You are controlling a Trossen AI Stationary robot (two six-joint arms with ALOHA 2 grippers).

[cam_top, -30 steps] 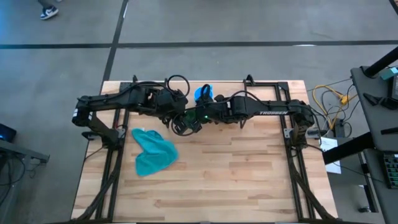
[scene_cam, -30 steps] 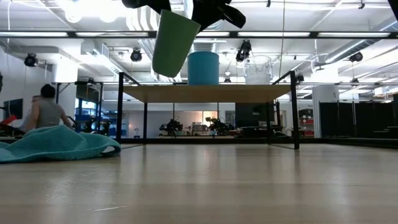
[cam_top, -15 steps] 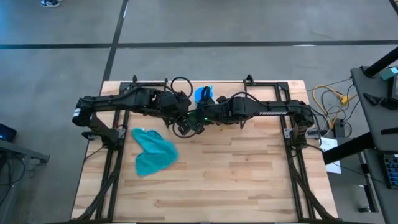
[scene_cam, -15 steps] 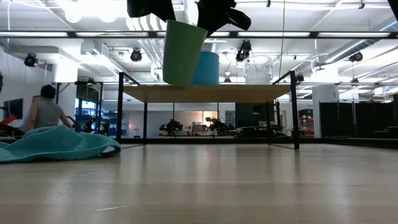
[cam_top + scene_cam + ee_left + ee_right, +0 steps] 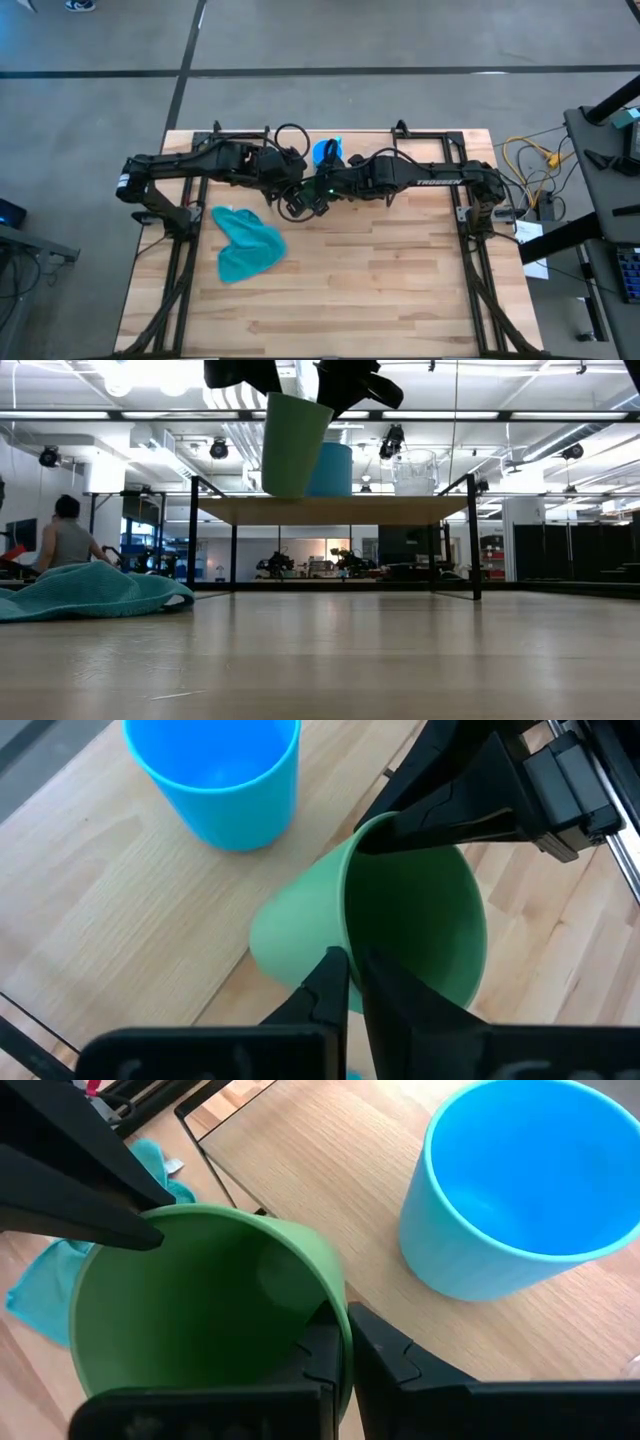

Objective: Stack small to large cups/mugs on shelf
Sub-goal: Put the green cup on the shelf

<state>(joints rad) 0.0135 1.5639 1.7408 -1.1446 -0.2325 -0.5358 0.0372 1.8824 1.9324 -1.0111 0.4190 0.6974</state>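
The green cup (image 5: 293, 445) hangs in the air, slightly tilted, on the near side of the shelf (image 5: 400, 510). My left gripper (image 5: 350, 960) and my right gripper (image 5: 345, 1320) are both shut on its rim, from opposite sides. In the high view they meet at mid-table, left gripper (image 5: 292, 203) beside right gripper (image 5: 312, 198). The blue cup (image 5: 337, 470) and the clear glass cup (image 5: 415, 472) stand upright on the shelf board. The blue cup (image 5: 215, 780) is open and empty. My left gripper pinches the green cup's rim (image 5: 345, 935), one finger inside the cup and one outside on its wall. The cup is lifted clear of the table, its mouth turned up and toward the wrist. My right gripper pinches the rim (image 5: 335, 1295) on the opposite side, one finger inside and one outside. Its fingers (image 5: 450, 815) show across the mouth in the left wrist view.
A teal cloth (image 5: 245, 245) lies crumpled on the table's left half, near the left arm. The shelf's thin black legs (image 5: 234, 555) stand at the far side. A person (image 5: 68, 540) sits in the room beyond the table.
Both grippers carried the green cup a little toward the table's right, closer to the blue cup, and tipped it more upright. In the last half second it has held still.
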